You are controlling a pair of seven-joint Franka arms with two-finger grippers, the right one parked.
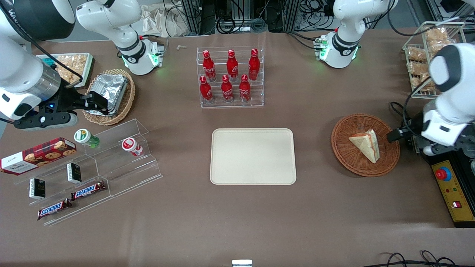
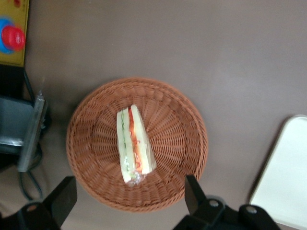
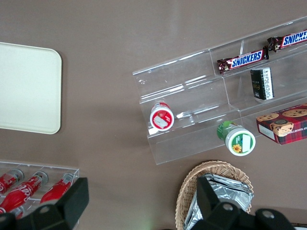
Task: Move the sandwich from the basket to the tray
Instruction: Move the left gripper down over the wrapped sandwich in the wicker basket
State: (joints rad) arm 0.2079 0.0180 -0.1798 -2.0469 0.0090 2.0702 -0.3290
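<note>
The sandwich (image 1: 365, 145), a pale bread wedge, lies in the reddish-brown wicker basket (image 1: 345, 155) toward the working arm's end of the table. In the left wrist view the sandwich (image 2: 134, 146) shows its red, orange and green layers in the middle of the basket (image 2: 177, 120). My gripper (image 1: 399, 135) hovers at the basket's rim on the working arm's side. It (image 2: 128, 196) is open, fingers (image 2: 192, 194) spread wide with nothing between them. The cream tray (image 1: 253, 156) lies bare at the table's middle, its corner (image 2: 285, 172) apart from the basket.
A yellow control box with a red button (image 1: 452, 189) sits close beside the gripper. A wire rack of snacks (image 1: 430, 55) stands farther from the camera. A bottle rack (image 1: 231, 76) stands farther than the tray. Clear stepped shelves (image 1: 92, 167) and a tan basket with foil (image 1: 111, 96) lie toward the parked arm's end.
</note>
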